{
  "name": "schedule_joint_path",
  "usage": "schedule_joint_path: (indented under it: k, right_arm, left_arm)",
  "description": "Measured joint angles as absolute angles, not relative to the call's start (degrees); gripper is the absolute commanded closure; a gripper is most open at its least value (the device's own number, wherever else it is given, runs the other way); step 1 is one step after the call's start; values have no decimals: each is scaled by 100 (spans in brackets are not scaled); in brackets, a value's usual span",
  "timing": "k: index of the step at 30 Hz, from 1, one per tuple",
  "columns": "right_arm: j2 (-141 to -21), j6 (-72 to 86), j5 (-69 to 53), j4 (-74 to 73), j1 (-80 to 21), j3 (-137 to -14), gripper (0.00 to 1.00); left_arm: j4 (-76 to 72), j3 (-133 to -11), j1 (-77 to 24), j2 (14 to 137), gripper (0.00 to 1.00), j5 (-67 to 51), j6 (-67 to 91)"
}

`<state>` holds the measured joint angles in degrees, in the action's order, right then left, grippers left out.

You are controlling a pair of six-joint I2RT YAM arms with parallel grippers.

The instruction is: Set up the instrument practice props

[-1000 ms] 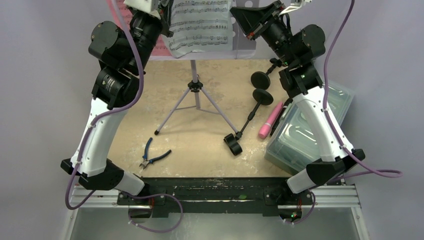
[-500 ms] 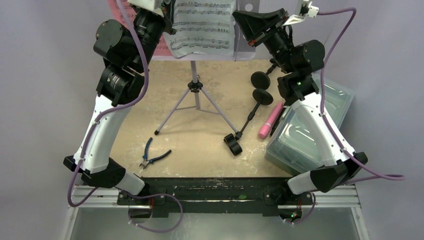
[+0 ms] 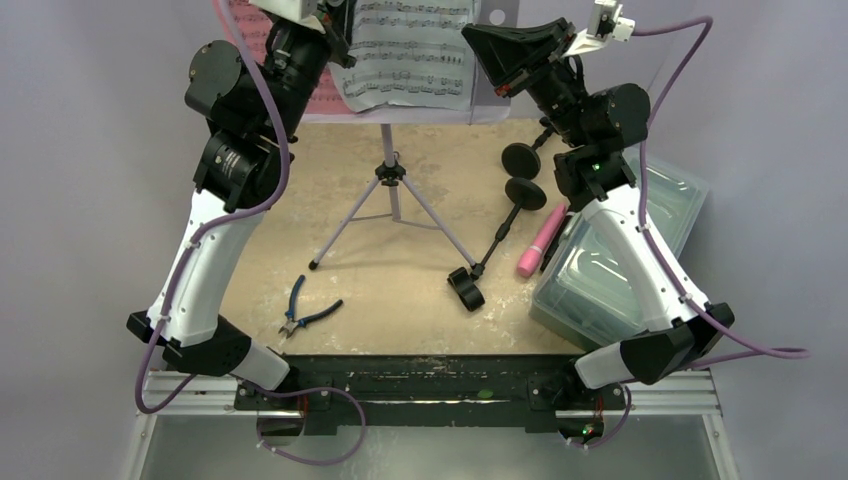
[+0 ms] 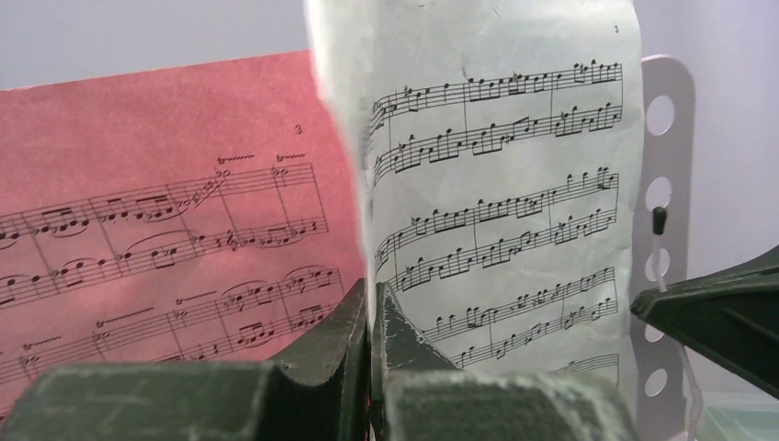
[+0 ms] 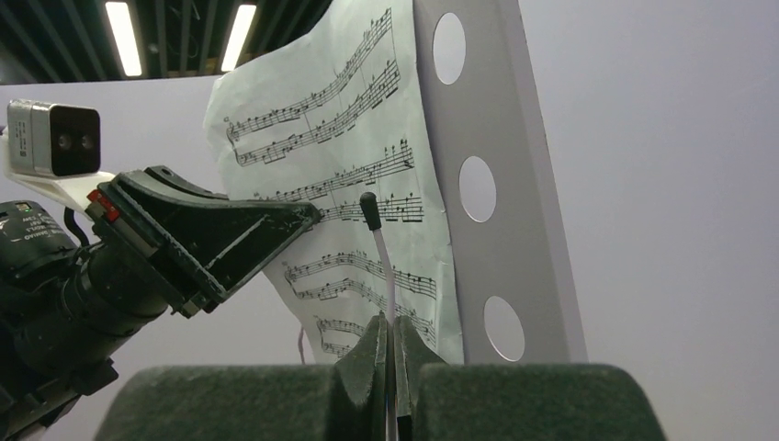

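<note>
Bottom left of the top view, blue-handled pliers (image 3: 308,313) lie flat on the table (image 3: 400,320), well apart from everything else. Up at the top left, the pink sheet-music page (image 4: 156,184) leans on the stand, staves running across it. Now the left gripper (image 4: 372,303): jaws pressed together right at the left edge of the white sheet-music page (image 4: 505,184), and it looks like a pinch on that edge. The white page stands tall, long axis up and down, its left side bowing forward.

Behind both pages is the lavender perforated music desk (image 5: 514,239), stretched side to side along the top centre of the top view. Its round holes run in a row up its right edge, and it sits high on slim tripod legs (image 3: 352,222) splayed over the table.

At that right edge, the right gripper (image 5: 391,323) is clamped tight on a slim black-tipped rod (image 5: 384,266) that points straight up across the white page.

Right of centre, two black round-based poles (image 3: 497,237) lie tipped over, their bases close together, the nearer one slanting down-left. The pink microphone (image 3: 541,243) lies just right of them, slanting up-right. Just beside it at the far right is the clear plastic tub (image 3: 600,285), crossed by the right arm; I cannot make out its contents.
</note>
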<state>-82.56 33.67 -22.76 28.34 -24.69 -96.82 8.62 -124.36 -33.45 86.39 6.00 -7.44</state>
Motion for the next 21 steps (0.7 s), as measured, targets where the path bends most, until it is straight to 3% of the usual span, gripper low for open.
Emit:
schedule_joint_path:
  k: [21]
  right_arm:
    - [-8324,3367,-2359,2812,-2469,-9771,100]
  left_arm:
    - [-5,-12197,-3345,8792,100,1,137]
